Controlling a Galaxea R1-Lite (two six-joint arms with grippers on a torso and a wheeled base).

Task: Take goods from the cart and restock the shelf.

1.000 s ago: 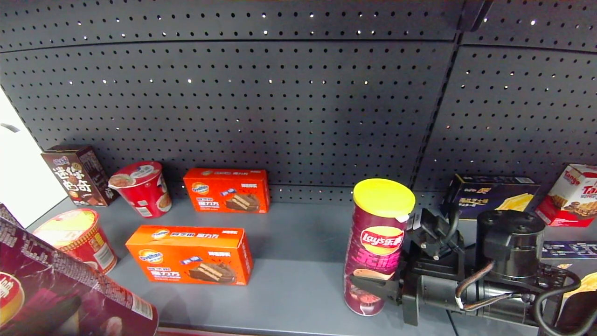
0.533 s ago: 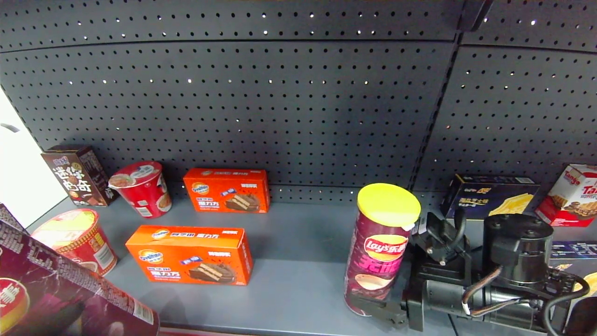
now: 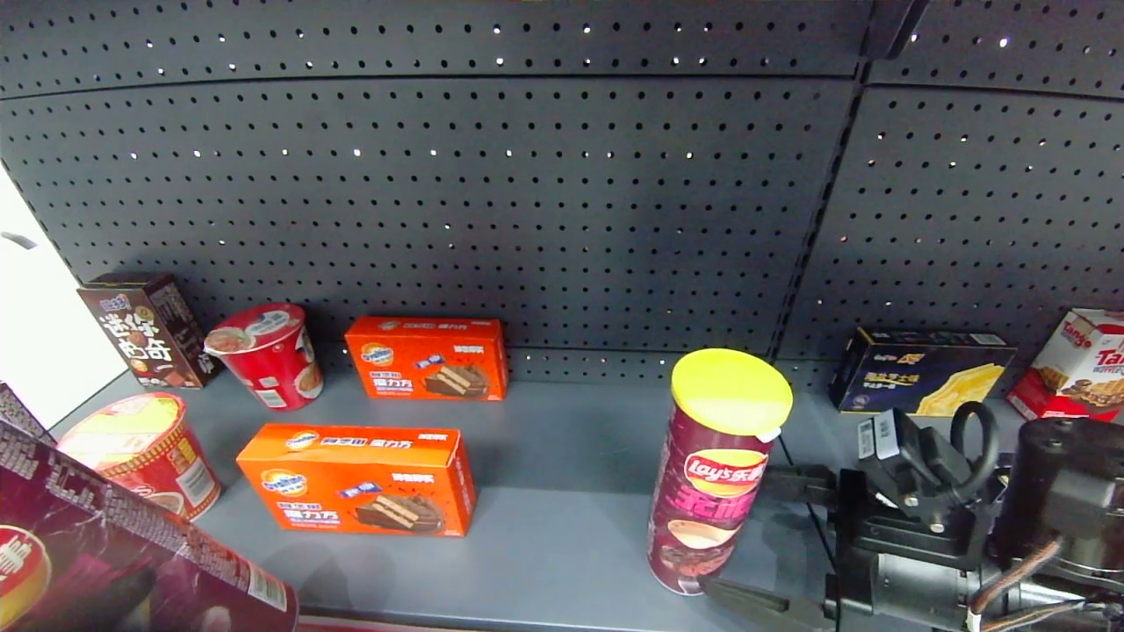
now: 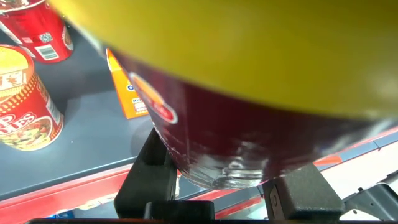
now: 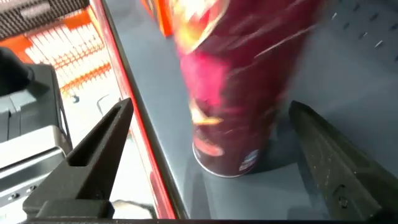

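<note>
Right gripper (image 3: 742, 537) is spread wide open, one finger on each side of the chips can (image 3: 716, 474) without squeezing it. That can stands upright on the shelf (image 3: 562, 527) near the front edge, well right of the orange boxes (image 3: 356, 478). Left gripper (image 4: 227, 186) is clamped on a second can (image 4: 249, 124), dark red with a yellow lid, low at the shelf's front left.

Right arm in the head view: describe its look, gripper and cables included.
The right arm is matte black with a cylindrical joint housing. Its right gripper has long, tapered black fingers. A black cable loops above the wrist; a white-and-brown cable runs beneath.
</note>
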